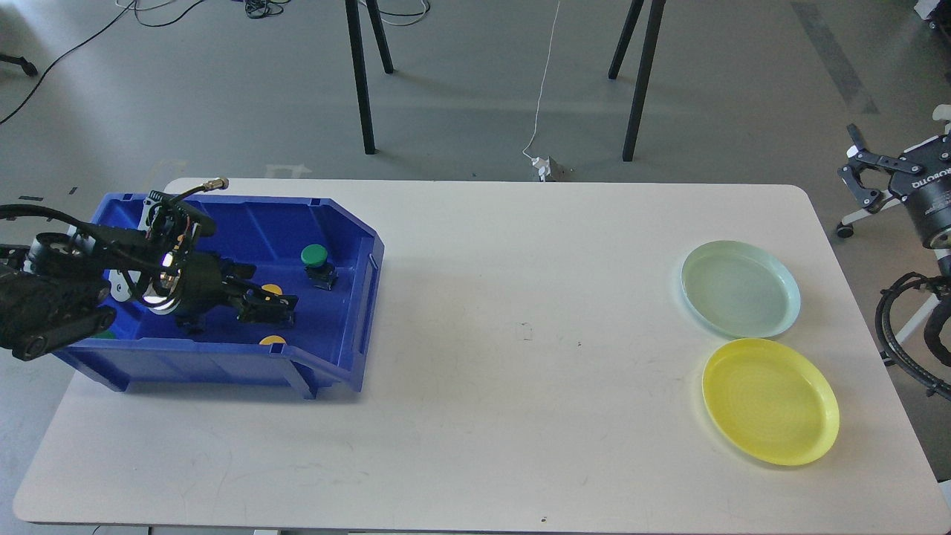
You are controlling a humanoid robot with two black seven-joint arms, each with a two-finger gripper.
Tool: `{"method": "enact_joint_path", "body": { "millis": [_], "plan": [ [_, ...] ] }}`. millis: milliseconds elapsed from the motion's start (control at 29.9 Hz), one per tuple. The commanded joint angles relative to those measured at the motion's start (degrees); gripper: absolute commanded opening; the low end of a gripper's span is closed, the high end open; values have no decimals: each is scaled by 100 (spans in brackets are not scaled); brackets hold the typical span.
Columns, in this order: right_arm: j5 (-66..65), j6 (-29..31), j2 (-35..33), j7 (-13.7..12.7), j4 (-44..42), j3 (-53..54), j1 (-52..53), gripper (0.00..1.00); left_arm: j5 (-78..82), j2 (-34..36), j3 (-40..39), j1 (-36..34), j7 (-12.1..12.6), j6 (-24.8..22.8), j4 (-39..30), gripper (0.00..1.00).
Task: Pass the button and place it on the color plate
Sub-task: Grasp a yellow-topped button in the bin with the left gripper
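Note:
A blue bin (223, 364) at the table's left holds push buttons with black bases. My left gripper (269, 307) is down inside the bin, right at a yellow button (272, 289) whose cap peeks out behind the dark fingers; I cannot tell if they grip it. A green button (314, 257) stands just to the right. Another yellow cap (272, 340) shows at the bin's front wall. A pale green plate (741, 288) and a yellow plate (770, 401) lie at the table's right. My right gripper (856, 168) is open and empty, off the table's right edge.
The arm hides the buttons in the bin's left part. Black stand legs (359, 74) and a white cable (542, 89) are on the floor behind the white table (520, 334). Black cables (903, 334) hang beside the right edge.

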Motion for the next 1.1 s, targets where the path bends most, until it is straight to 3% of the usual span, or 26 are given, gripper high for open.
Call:
{"method": "enact_joint_path", "body": {
  "millis": [0, 234, 401, 636, 703, 770, 1071],
  "plan": [
    [0, 0, -5, -1, -3, -1, -28, 99, -44, -212, -10, 194, 0, 2, 345, 95],
    [0, 0, -6, -1, -38, -1, -98, 99, -61, -424, -10, 327, 0, -15, 654, 91],
    [0, 0, -6, -1, -38, -1, -151, 99, -61, -433, -10, 335, 0, -42, 662, 76],
    [0, 0, 3, -1, -38, -1, -195, 99, -35, -424, 34, 335, 0, -68, 654, 46],
    [0, 0, 3, -1, -38, -1, -195, 99, -9, -415, 42, 335, 0, -42, 662, 15],
    [0, 0, -5, -1, -38, -1, -204, 99, 0, -415, 42, 327, 0, -33, 662, 7],
    [0, 0, -6, -1, -38, -1, -239, 99, -9, -12, -142, 160, 0, 2, 435, 2]
  ]
}}
